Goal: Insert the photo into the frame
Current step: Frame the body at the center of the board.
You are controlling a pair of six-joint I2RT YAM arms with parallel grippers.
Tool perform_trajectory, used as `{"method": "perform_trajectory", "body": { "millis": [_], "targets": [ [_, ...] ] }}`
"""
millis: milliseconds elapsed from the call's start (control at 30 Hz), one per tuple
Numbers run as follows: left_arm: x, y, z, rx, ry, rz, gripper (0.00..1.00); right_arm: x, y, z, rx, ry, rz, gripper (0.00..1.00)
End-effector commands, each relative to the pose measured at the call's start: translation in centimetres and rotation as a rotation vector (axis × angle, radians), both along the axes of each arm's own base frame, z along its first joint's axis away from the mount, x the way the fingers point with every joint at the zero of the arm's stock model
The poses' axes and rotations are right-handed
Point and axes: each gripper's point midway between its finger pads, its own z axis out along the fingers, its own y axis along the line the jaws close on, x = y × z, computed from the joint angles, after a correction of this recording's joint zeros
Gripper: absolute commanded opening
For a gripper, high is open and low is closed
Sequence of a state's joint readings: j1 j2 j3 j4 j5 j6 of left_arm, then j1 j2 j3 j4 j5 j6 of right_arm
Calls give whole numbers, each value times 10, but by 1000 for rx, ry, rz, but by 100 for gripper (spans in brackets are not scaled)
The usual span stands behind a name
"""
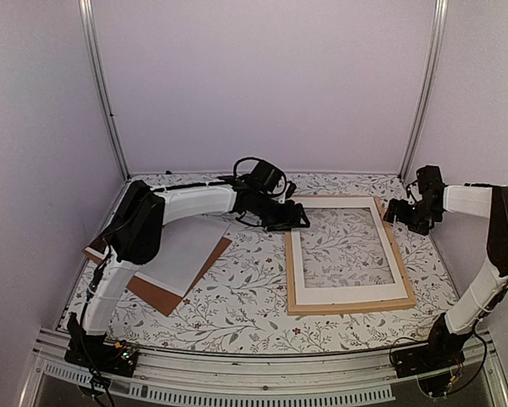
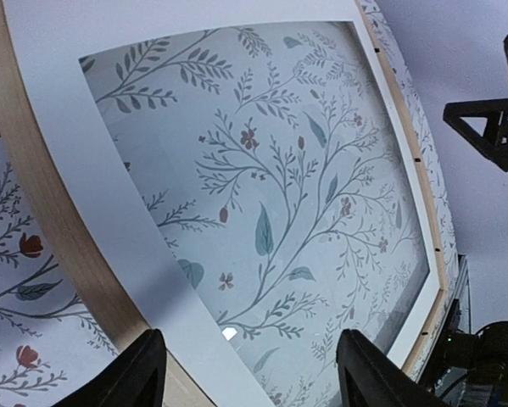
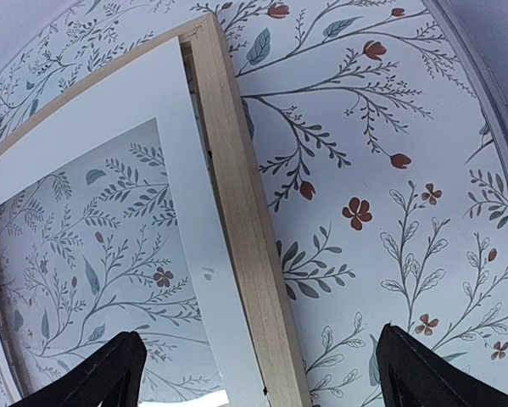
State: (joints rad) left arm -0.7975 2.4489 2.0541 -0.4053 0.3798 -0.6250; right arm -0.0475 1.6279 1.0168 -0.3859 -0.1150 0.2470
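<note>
The photo [image 1: 184, 253] (white side up) lies partly hidden behind the left arm [image 1: 142, 227].

A table covered with a white cloth printed with grey-green leafy sprigs and small red flowers [image 1: 237, 305] fills the floor of the enclosure. On its right half lies a light-wood picture frame with a white mat inside [image 1: 347, 294], the cloth pattern showing through its cut-out window. On the left lies a plain brown backing board [image 1: 162, 301], one corner pointing toward the near edge. Pale lilac-white panel walls [image 1: 262, 85] meet at slim aluminium corner posts [image 1: 101, 93]. A slotted metal rail [image 1: 262, 377] runs along the near edge.
</note>
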Motion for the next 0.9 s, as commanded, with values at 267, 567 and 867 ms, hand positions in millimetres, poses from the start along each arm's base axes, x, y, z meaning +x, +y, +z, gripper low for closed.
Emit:
{"method": "perform_trajectory", "body": {
  "millis": [267, 567, 867],
  "targets": [
    [-4, -1, -34, 69, 10, -5, 72, 4, 9, -29, 55, 19, 25, 99],
    [-9, -6, -43, 59, 26, -23, 72, 3, 28, -49, 150, 32, 94, 95],
    [-15, -16, -49, 35, 41, -56, 71, -5, 41, -56, 209, 35, 125, 93]
  ]
}}
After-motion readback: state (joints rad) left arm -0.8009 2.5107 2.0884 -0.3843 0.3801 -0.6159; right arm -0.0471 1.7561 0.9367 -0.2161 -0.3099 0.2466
